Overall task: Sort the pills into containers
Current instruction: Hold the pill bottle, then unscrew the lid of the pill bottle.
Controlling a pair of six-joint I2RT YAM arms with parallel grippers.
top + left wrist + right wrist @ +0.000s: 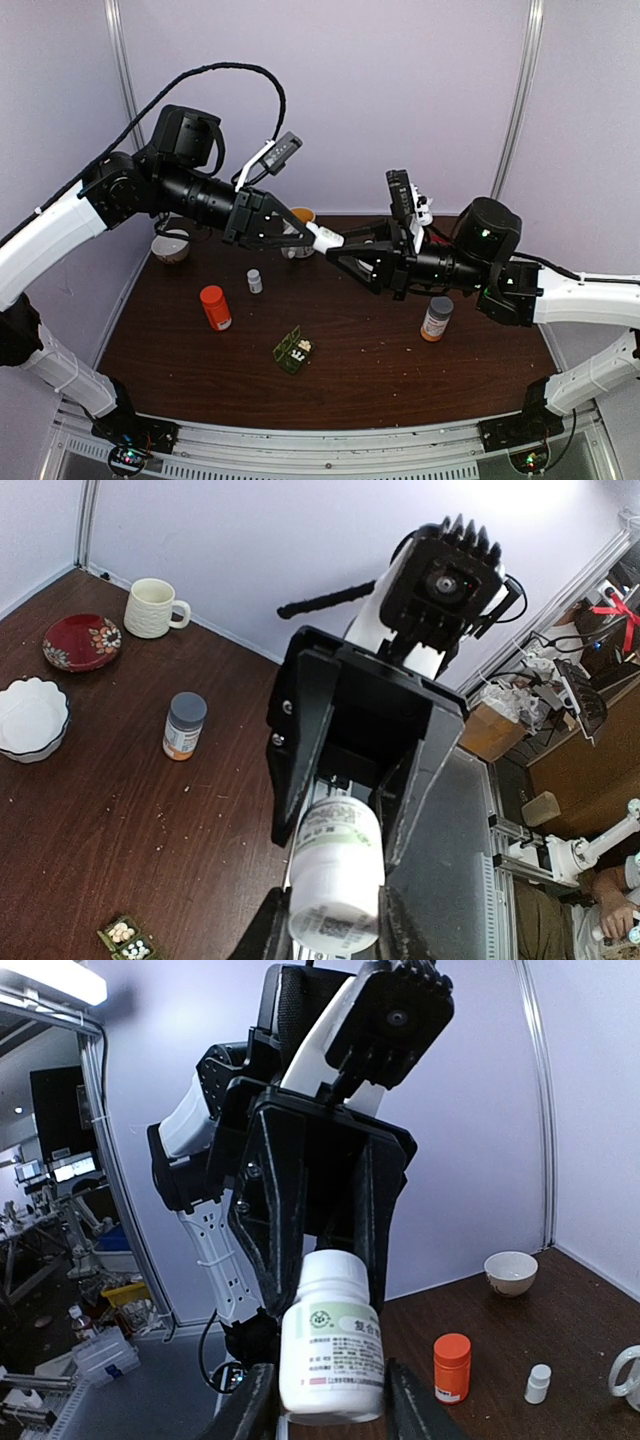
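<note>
Lavender walls backed the dark table [420, 385]. Sorting looked barely begun: the open box [293, 350], at six o'clock below the grippers, showed white pills in two cells, and its other cells looked unfilled. Above the table, the left gripper [332, 925] and right gripper [330, 1400] each pinched one white bottle [325, 238] from opposite ends, probably to uncap it. I counted one box and four bottles: the held one, an orange bottle [215, 307] at ten o'clock from the box, a tiny bottle [254, 281] at eleven, a grey-capped bottle [437, 319] at two.
</note>
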